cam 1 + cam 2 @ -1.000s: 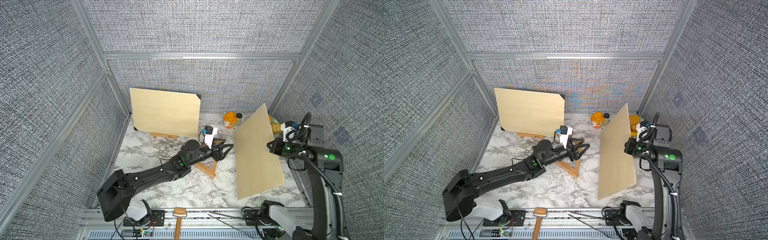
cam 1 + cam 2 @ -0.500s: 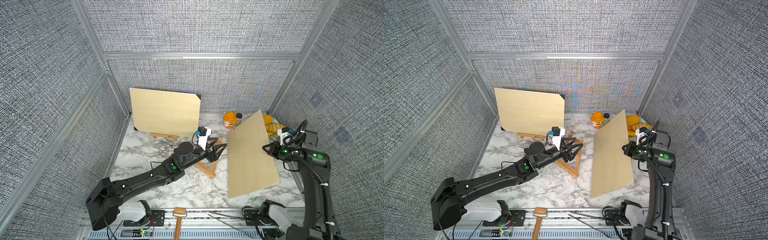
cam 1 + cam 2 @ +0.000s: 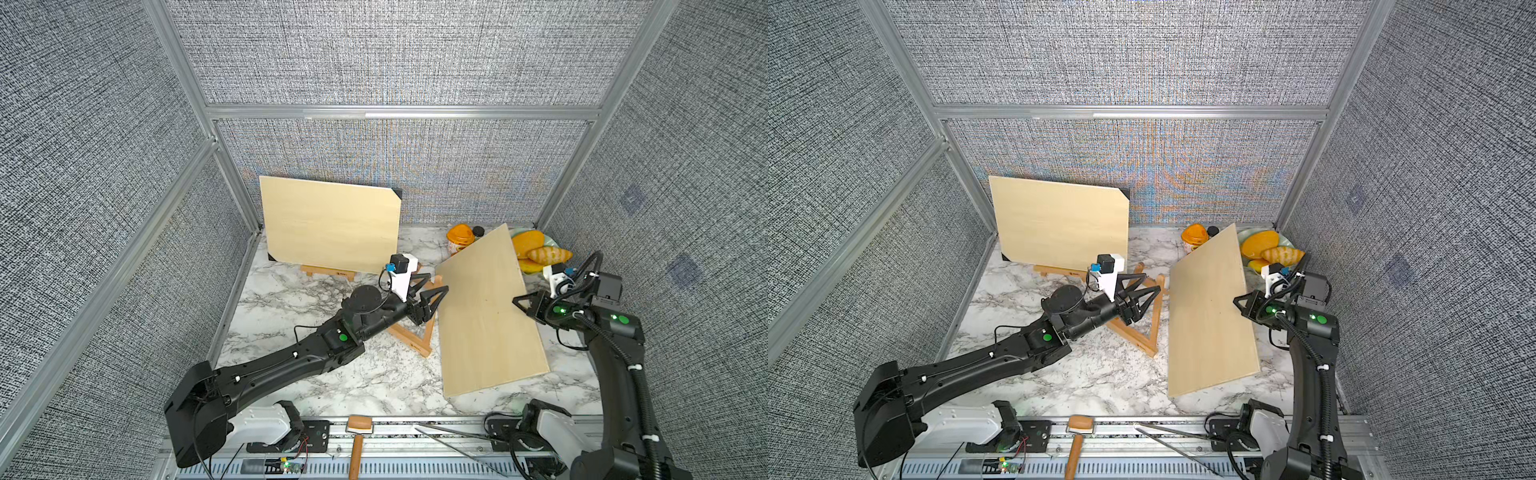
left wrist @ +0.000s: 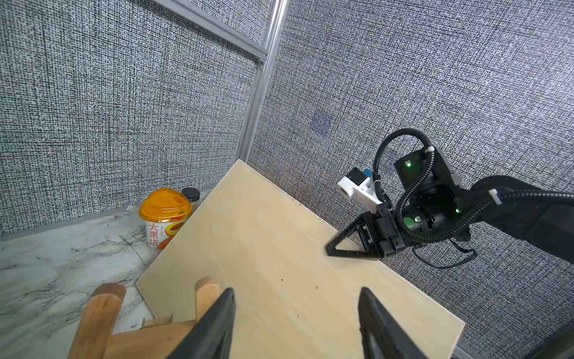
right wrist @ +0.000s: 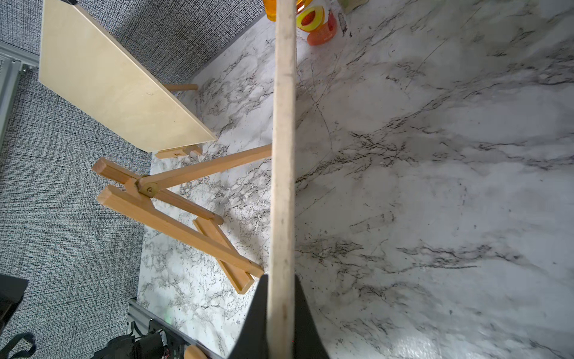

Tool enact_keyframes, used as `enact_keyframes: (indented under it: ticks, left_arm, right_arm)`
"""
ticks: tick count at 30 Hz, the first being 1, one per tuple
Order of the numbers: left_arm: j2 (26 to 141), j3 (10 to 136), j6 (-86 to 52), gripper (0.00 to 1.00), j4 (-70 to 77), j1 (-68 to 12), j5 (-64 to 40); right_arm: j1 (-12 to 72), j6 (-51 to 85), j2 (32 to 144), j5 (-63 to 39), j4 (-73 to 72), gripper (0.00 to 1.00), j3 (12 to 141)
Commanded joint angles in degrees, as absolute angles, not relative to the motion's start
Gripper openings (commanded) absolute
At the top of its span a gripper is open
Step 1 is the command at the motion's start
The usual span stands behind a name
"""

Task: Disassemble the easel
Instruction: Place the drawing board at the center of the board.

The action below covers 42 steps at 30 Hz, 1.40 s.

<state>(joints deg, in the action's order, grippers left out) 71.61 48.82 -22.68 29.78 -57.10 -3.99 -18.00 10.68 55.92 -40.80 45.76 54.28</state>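
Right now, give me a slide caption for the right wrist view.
Right gripper clamps the wooden board edge-on; bare easel frame beside it on the marble table.

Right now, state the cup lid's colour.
Orange; the domed plastic lid shows best from the left wrist.

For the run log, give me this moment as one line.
right pincer: shut on board | left pincer: open, empty, by easel top | board: tilted beside easel
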Motion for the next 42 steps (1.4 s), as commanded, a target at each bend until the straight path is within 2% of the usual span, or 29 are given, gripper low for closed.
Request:
enact_keyframes:
  ticks: [1, 10, 21, 36, 42]
  left_arm:
    - [70.81, 48.67, -21.4, 0.63, 29.03, -56.96, -2.44]
    - [70.19, 47.72, -21.4, 0.63, 28.82, -56.02, -1.05]
    - [68.23, 46.06, -21.27, 0.64, 28.21, -55.4, 0.04]
    - [66.54, 44.77, -19.86, 0.64, 28.99, -54.88, -0.48]
    - [64.49, 43.18, -19.37, 0.65, 28.95, -54.43, -0.09]
  right_arm:
    - [-18.04, 12.94, 55.81, -48.82, 40.22, 0.0, 53.44]
    - [-17.99, 12.83, 57.39, -50.47, 38.5, 0.0, 47.27]
    - [-20.73, 8.35, 63.37, -35.08, 44.89, 0.0, 49.13]
    - [-23.28, 8.94, 66.61, -31.27, 44.91, 0.2, 47.13]
    - [-23.28, 8.88, 67.9, -31.09, 44.74, 0.23, 46.84]
